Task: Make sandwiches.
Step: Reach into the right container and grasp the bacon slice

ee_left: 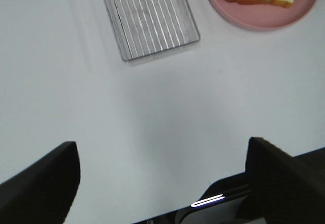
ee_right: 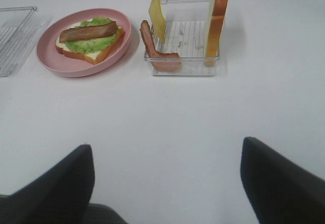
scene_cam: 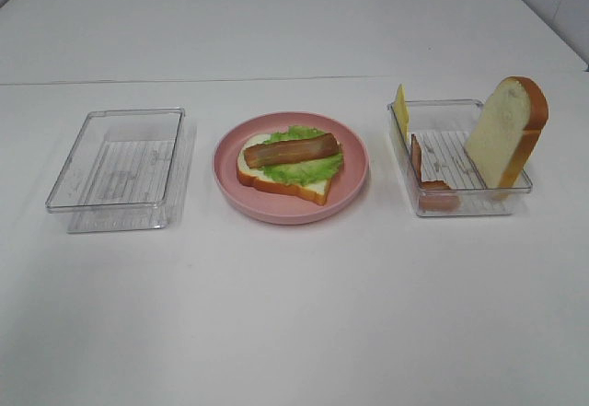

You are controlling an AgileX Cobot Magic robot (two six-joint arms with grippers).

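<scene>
Our sandwich [scene_cam: 291,159] on pink plate [scene_cam: 354,183] mid-frame, left tray [scene_cam: 124,168] and right tray [scene_cam: 465,202] flanking, our left claw [ee_left: 162,163], right claw [ee_right: 167,176] both wide.

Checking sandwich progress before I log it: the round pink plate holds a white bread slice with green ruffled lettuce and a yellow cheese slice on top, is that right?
Not quite: the exterior high view shows a brown bacon strip, not cheese, on top. The round pink plate does hold a white bread slice with green ruffled lettuce.
</scene>
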